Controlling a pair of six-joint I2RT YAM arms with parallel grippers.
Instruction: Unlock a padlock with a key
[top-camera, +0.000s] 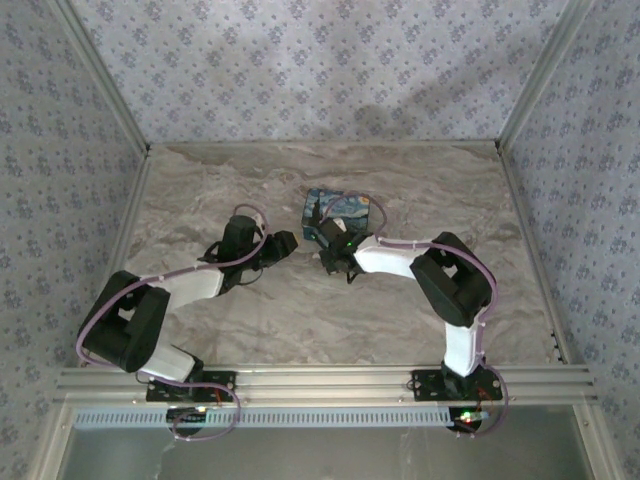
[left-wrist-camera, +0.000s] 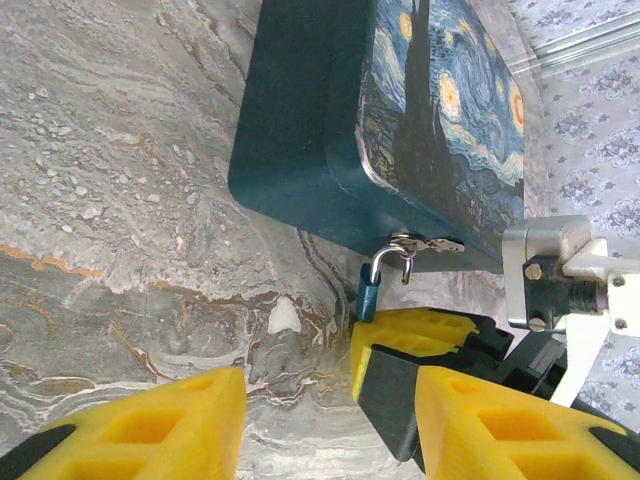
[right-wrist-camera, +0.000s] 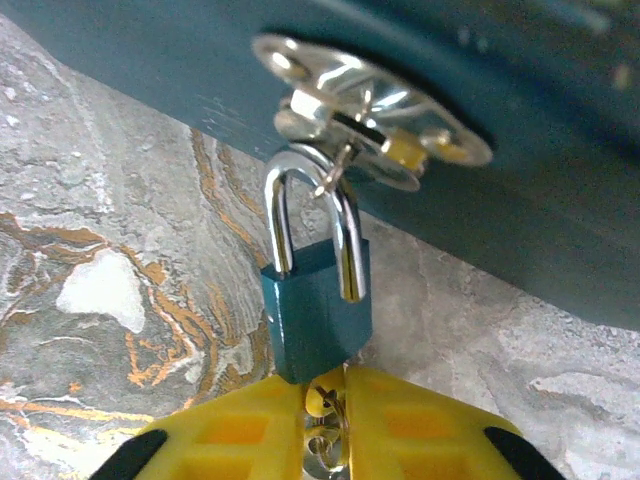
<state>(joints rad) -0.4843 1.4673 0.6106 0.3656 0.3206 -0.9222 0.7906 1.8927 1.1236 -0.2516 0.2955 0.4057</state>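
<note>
The small blue padlock (right-wrist-camera: 318, 305) hangs by its silver shackle (right-wrist-camera: 280, 215) from the hasp (right-wrist-camera: 350, 110) of the night-sky tin (right-wrist-camera: 520, 200). The shackle's right leg ends in front of the lock body, not inside it. My right gripper (right-wrist-camera: 326, 410) is shut on a brass key (right-wrist-camera: 322, 398), which is pushed into the padlock's underside. In the left wrist view the padlock (left-wrist-camera: 368, 295) sits just above the right gripper's yellow fingers (left-wrist-camera: 415, 335). My left gripper (left-wrist-camera: 320, 430) is open and holds nothing, a short way left of the lock. From above, only the right gripper is at the tin (top-camera: 345, 210).
The tin lies on a marbled grey tabletop (top-camera: 300, 300) inside a walled enclosure with patterned walls (top-camera: 320, 60). An aluminium rail (top-camera: 320, 380) runs along the near edge. A keyring (right-wrist-camera: 325, 455) hangs between the right fingers.
</note>
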